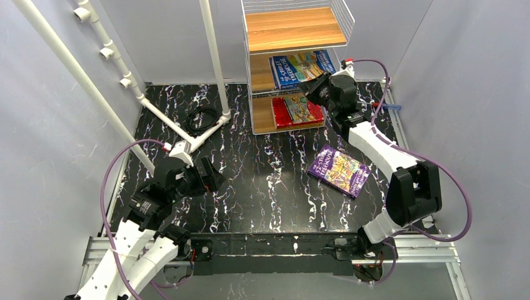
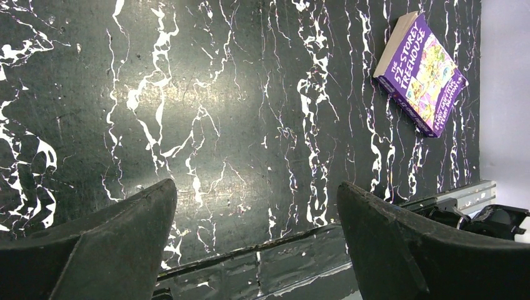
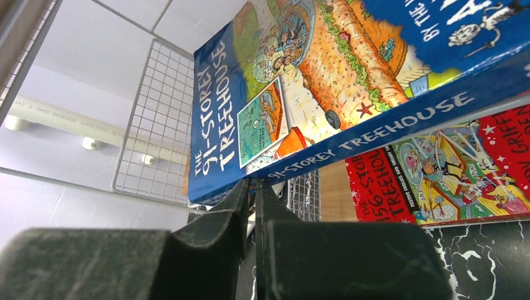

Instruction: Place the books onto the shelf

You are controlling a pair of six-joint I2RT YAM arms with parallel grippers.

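Matte black fingers of the right gripper (image 3: 253, 187) are pressed shut against the spine of the glossy blue book (image 3: 275, 94) on the wire shelf's (image 1: 294, 28) middle wooden board. The red book (image 1: 297, 110) lies one board below. The purple book (image 1: 339, 170) lies flat on the marbled table (image 1: 262, 187), centre-right. At lower left, the left gripper (image 2: 255, 187) gapes wide.

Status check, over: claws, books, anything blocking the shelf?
Left claw open, empty. Right claw shut at edge of blue book on shelf. Red book shelved lower; purple book on table. Nothing blocking.
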